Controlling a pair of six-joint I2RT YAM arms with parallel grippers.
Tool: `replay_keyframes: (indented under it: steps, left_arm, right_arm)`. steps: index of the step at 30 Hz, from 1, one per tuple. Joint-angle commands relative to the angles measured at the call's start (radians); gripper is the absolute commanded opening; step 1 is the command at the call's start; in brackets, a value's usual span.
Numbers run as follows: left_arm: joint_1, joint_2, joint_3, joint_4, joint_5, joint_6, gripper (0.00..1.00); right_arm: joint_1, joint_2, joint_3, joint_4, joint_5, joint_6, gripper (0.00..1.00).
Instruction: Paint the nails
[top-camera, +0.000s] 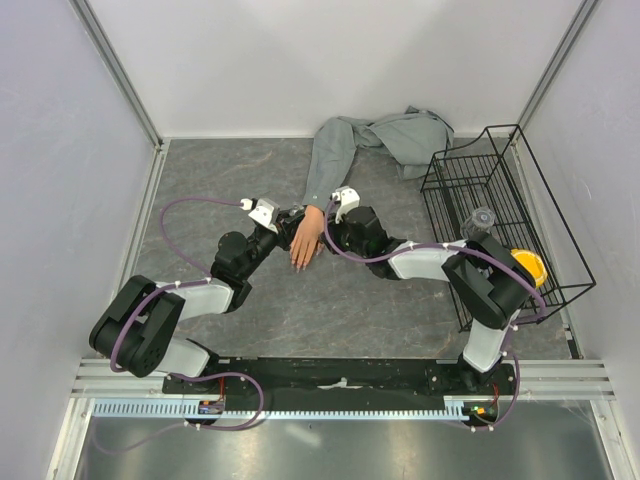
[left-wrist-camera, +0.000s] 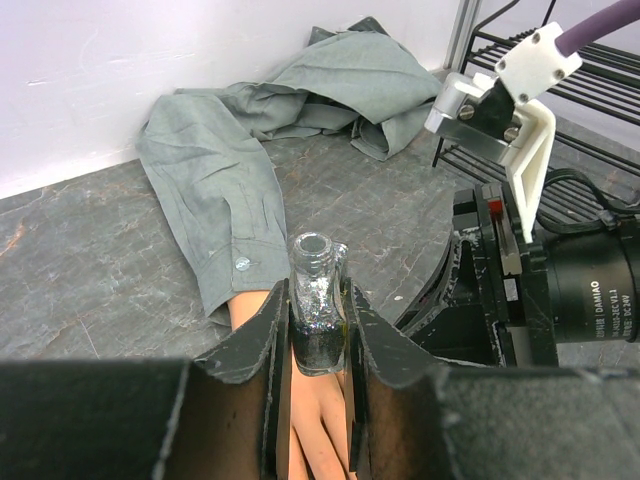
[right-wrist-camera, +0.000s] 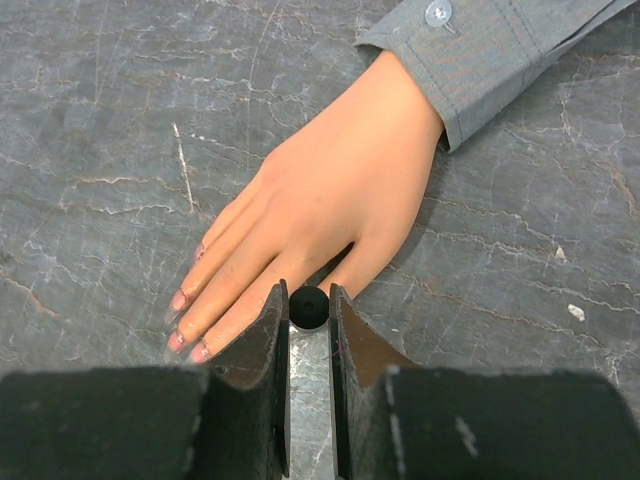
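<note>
Right fingers (right-wrist-camera: 265, 340) pinch a black cap (right-wrist-camera: 309, 307), the nails (right-wrist-camera: 176, 341) just beside them.

The right gripper (right-wrist-camera: 308, 298) pinches a small black round thing (right-wrist-camera: 309, 309), perhaps a brush cap, just beside the mannequin hand (right-wrist-camera: 330, 190) with its pinkish nails (right-wrist-camera: 178, 300).

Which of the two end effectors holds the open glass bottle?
The left end effector, shut on the bottle; the right end effector pinches only a small black round part.
</note>
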Motion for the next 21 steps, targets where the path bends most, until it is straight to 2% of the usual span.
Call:
replay_keyframes:
  steps: [1,21]
  left_arm:
    - [-0.002,0.0,0.016,0.048,-0.007,0.037,0.02]
    - [-0.004,-0.002,0.014,0.05,-0.008,0.037,0.02]
  right_arm:
    - [-0.001,0.019,0.037,0.044,-0.01,-0.007,0.0]
    - [0.014,0.044,0.04,0.057,-0.051,0.005,0.0]
